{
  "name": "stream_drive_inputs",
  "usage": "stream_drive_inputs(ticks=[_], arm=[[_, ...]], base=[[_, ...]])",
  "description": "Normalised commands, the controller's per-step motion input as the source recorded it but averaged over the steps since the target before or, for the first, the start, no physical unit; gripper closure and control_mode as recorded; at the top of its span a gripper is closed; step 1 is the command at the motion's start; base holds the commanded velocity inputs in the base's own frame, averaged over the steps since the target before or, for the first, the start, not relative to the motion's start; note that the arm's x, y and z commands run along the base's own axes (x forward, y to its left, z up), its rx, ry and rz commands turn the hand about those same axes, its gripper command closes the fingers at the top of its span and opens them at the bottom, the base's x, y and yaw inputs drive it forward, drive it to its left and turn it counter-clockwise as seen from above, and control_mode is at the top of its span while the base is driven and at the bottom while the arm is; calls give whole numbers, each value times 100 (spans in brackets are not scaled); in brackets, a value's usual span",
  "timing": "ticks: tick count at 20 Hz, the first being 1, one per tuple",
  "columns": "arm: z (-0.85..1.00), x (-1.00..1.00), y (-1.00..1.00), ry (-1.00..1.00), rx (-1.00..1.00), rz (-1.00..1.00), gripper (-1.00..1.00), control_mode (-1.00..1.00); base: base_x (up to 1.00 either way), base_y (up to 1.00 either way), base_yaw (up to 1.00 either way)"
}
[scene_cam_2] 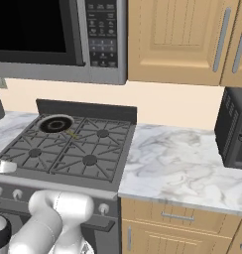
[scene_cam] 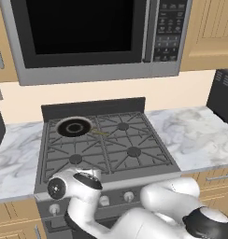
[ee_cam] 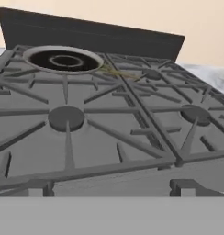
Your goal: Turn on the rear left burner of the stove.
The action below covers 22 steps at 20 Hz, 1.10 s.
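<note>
The stove [scene_cam: 104, 140] is a dark grey gas range with cast-iron grates and a black back panel. The rear left burner [scene_cam: 74, 126] [scene_cam_2: 55, 123] [ee_cam: 64, 60] holds a black ringed pan with a pale rim, and no flame shows on it. A thin yellowish streak [scene_cam: 100, 133] lies just to its right. Small silver knobs [scene_cam: 104, 200] [scene_cam_2: 17, 195] line the front panel. My gripper [scene_cam: 87, 179] hovers at the stove's front left edge, above the knob row, its fingers hidden by the wrist. The hand view looks low across the grates from the front.
A steel microwave [scene_cam: 88, 37] with a black window hangs over the stove. Marble counters [scene_cam: 195, 135] [scene_cam_2: 182, 163] flank it. A dark appliance [scene_cam_2: 234, 129] stands at the right wall. Wooden cabinets [scene_cam_2: 177, 39] hang above, and drawers [scene_cam_2: 177, 218] sit below.
</note>
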Motion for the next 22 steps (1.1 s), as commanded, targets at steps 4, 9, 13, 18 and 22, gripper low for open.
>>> stream_drive_inputs(ticks=[4,9,13,18,22], arm=[[-71,-30,40,-49,0,0,-100,-100],[-70,-52,32,-55,0,0,-100,-100],[-28,-24,21,-22,0,0,-100,-100],[-3,0,0,0,0,0,-100,-100],[-25,0,0,0,0,0,-100,-100]], base=[[0,0,0],[0,0,0],[0,0,0],[0,0,0],[0,0,0]])
